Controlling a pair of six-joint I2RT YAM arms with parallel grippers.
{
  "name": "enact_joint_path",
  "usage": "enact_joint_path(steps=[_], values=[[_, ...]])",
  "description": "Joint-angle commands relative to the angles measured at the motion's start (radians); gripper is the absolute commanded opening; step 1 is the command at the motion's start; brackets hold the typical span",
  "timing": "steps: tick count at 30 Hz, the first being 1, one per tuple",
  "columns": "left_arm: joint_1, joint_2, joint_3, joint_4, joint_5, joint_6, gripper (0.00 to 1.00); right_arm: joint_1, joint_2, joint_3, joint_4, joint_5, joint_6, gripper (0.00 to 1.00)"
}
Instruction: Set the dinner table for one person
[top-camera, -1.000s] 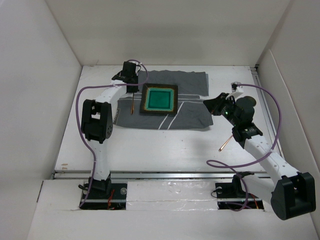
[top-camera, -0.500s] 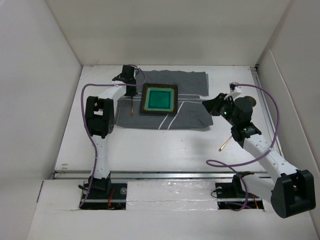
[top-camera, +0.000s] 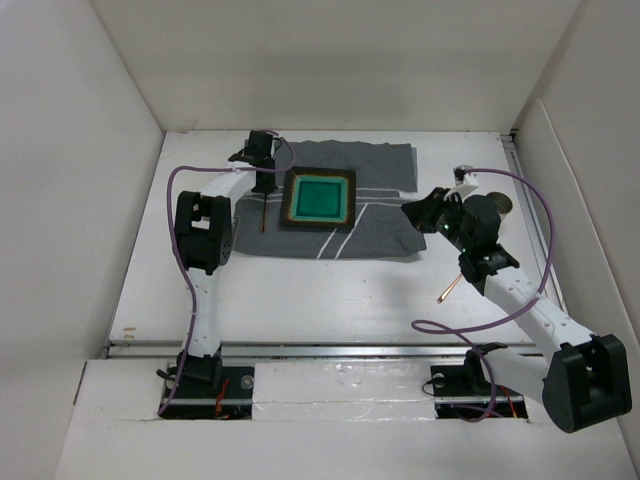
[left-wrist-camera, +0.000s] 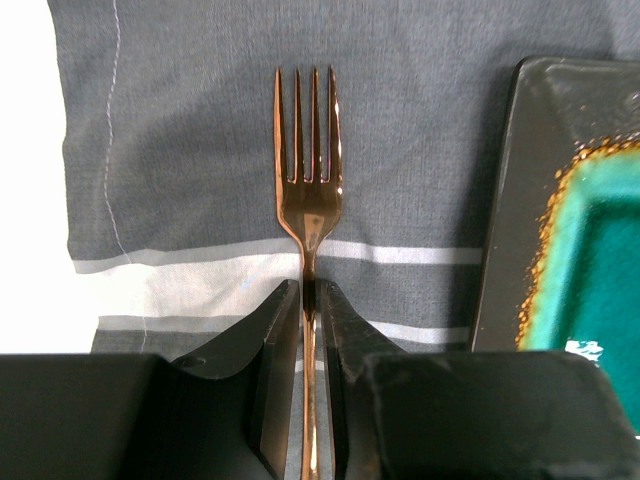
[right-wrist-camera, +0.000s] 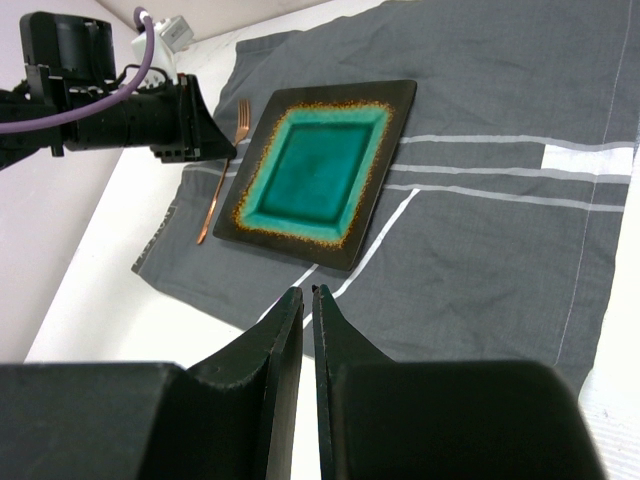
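White walls (top-camera: 330, 60) box in dinner table (top-camera: 330, 290), white, matte. Grey striped cloth (top-camera: 385, 215) at far centre, square teal plate (top-camera: 319, 199) on it. Left gripper (left-wrist-camera: 309, 295) pinched on handle of copper fork (left-wrist-camera: 308, 190), left of plate. Right gripper (right-wrist-camera: 307, 295) nearly closed, empty, at cloth's right edge. Since earlier: left elbow swung right; fork lowered onto cloth.
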Motion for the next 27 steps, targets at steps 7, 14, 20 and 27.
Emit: enact_joint_path(steps=[7,14,20,27], values=[[-0.002,-0.009,0.102,-0.039,0.002,-0.028,0.25,0.021,-0.011,0.029,0.019,0.031,-0.029,0.14],[-0.035,-0.246,0.040,0.014,-0.006,-0.044,0.35,0.030,0.002,0.032,0.017,0.048,-0.040,0.00],[-0.066,-0.613,-0.145,0.090,0.079,-0.172,0.25,0.041,-0.017,0.035,-0.007,0.112,-0.053,0.00],[-0.066,-1.144,-0.671,0.246,0.381,-0.288,0.00,0.050,-0.078,0.012,-0.159,0.296,-0.051,0.00]])
